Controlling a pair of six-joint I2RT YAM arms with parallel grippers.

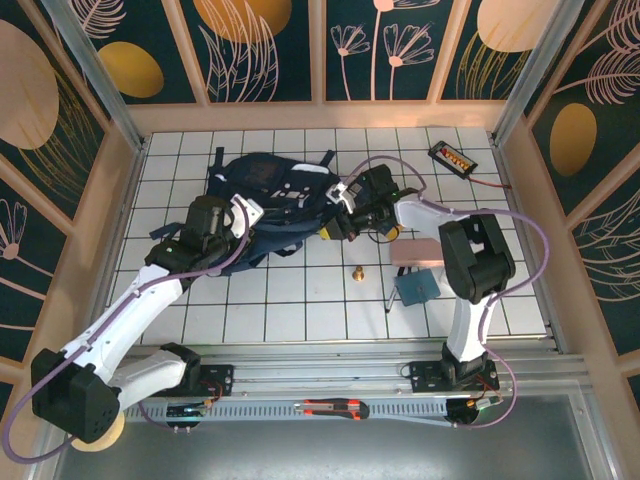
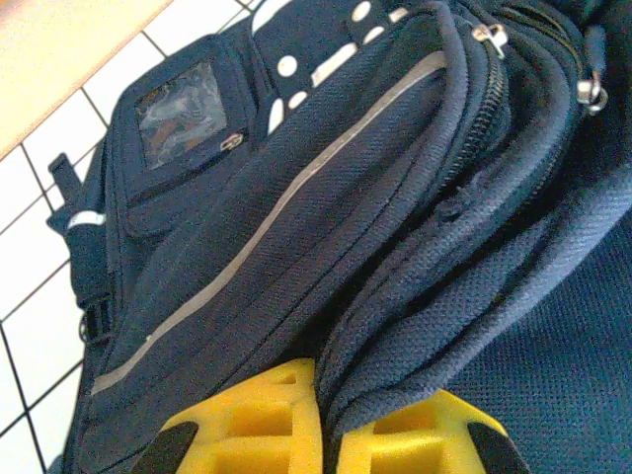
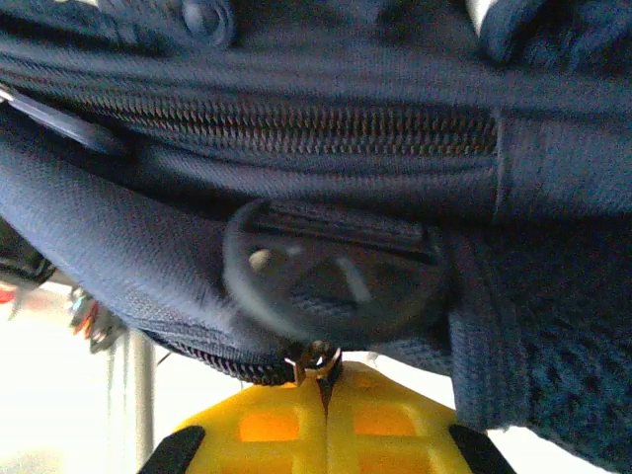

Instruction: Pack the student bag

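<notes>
The student bag point(image 1: 285, 190), a dark navy backpack, lies on the white tiled table at centre back. My left gripper point(image 1: 247, 214) is at its left side. In the left wrist view the yellow jaws point(image 2: 334, 420) are shut on a bunched fold of the bag's fabric point(image 2: 415, 326), beside a grey reflective stripe point(image 2: 296, 197). My right gripper point(image 1: 340, 218) is at the bag's right end. In the right wrist view its yellow jaws point(image 3: 324, 395) are shut on a small metal zipper pull point(image 3: 318, 357), just below a round black buckle point(image 3: 331, 281) and a closed zipper line point(image 3: 296, 128).
To the right of the bag lie a pink box point(image 1: 418, 254), a teal pad point(image 1: 416, 288), a pen point(image 1: 389, 298) and a small brass piece point(image 1: 357, 272). A black device point(image 1: 452, 157) sits at the back right. A box cutter point(image 1: 335, 407) rests on the front rail.
</notes>
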